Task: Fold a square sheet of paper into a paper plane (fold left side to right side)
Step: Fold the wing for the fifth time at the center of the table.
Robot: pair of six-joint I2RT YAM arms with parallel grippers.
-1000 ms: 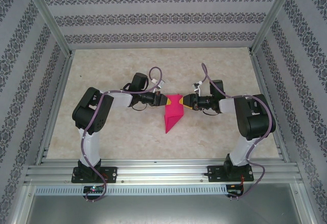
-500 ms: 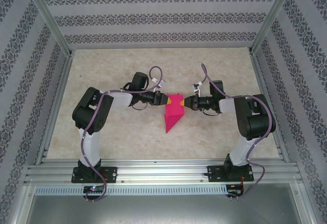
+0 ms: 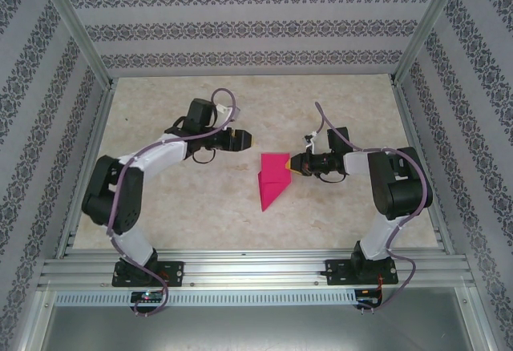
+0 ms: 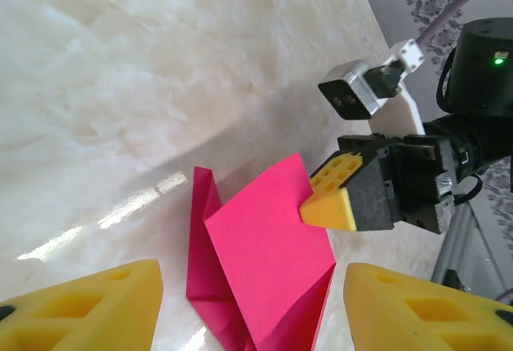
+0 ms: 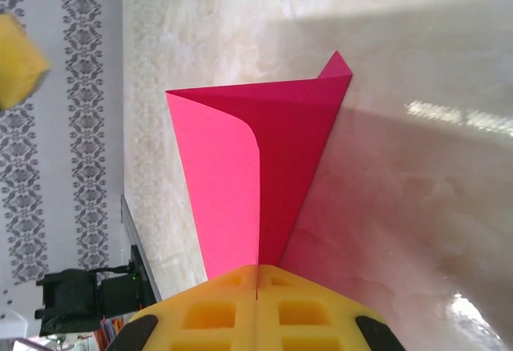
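The right gripper (image 5: 256, 287) hides the far right corner of the paper plane (image 5: 232, 167).

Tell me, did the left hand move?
Yes. The left hand pulled off the pink paper, going up toward the back wall and a little left.

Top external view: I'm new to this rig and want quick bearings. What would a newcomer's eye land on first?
The bright pink paper, folded to a point, lies at the middle of the pale marbled table. The right end effector is pinched shut on its right corner, where one flap stands raised. The left end effector hovers open on the paper's far left side, apart from it.
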